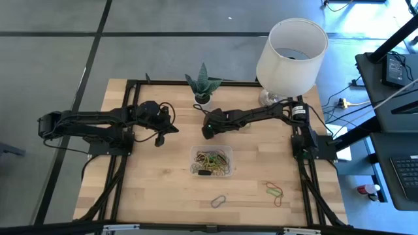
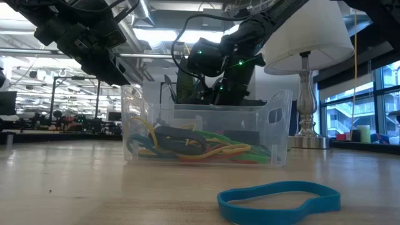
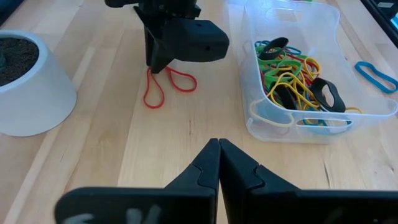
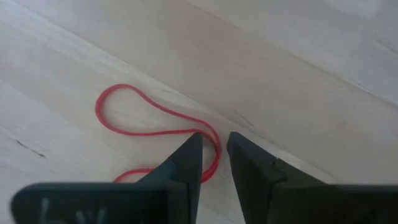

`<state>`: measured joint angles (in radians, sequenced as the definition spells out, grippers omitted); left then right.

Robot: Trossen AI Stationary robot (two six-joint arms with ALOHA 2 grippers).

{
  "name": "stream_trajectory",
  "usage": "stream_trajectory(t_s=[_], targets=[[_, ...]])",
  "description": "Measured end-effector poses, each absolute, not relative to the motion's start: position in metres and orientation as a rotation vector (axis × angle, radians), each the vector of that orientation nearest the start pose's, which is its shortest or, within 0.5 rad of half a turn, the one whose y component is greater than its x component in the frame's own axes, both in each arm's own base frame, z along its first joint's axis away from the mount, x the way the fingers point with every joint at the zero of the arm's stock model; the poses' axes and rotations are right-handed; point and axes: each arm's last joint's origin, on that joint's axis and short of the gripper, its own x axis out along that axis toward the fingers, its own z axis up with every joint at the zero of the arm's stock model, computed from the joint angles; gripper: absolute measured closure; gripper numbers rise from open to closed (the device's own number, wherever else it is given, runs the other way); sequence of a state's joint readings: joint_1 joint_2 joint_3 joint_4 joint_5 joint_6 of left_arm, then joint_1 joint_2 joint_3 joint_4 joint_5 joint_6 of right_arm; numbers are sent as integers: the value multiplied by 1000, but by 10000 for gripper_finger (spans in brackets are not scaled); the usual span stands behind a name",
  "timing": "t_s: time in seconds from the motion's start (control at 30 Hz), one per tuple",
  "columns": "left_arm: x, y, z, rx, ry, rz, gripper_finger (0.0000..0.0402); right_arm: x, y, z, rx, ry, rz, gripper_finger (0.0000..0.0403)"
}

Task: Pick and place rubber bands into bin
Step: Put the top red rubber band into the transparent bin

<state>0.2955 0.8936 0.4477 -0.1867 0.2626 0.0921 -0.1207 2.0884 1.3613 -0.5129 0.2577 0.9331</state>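
Your right hand [image 4: 214, 155] is lowered to the wooden surface [image 1: 157, 183] just beyond the bin [image 1: 228, 155], at about 12 o'clock from it in the high view. Its fingers [image 4: 186, 163] stand a narrow gap apart, straddling one strand of a red rubber band [image 4: 130, 132] that lies flat on the wood. You cannot tell whether they touch it. In the left wrist view the same red band [image 3: 163, 86] shows as a doubled loop under that hand [image 3: 163, 65], beside the bin's wall [image 3: 249, 115].

Your left hand [image 3: 219, 163] is held off the surface at about 10 o'clock from the bin, its two fingers pressed together with nothing between them.

The bin sits near the middle of the surface and holds a tangle of rubber bands [image 3: 292, 78] in yellow, green, red and black.

Loose bands lie nearer you: a blue band [image 2: 279, 200] at about 6 o'clock from the bin, and a green and red pair [image 1: 274, 191] at about 4 o'clock.

A white plant pot [image 3: 31, 93] stands at 12 o'clock from the bin and a lamp [image 1: 292, 49] at 1 o'clock.
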Motion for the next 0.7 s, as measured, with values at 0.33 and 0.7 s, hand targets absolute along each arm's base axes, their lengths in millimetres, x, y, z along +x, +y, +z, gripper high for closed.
stream_trajectory(t_s=[0.33,0.7], targets=[[173,45,201,-85,609,3,400,397,-52,123,699,1043,-882,395],[173,45,201,-105,614,8,400,398,-43,177,586,928,-910,401]])
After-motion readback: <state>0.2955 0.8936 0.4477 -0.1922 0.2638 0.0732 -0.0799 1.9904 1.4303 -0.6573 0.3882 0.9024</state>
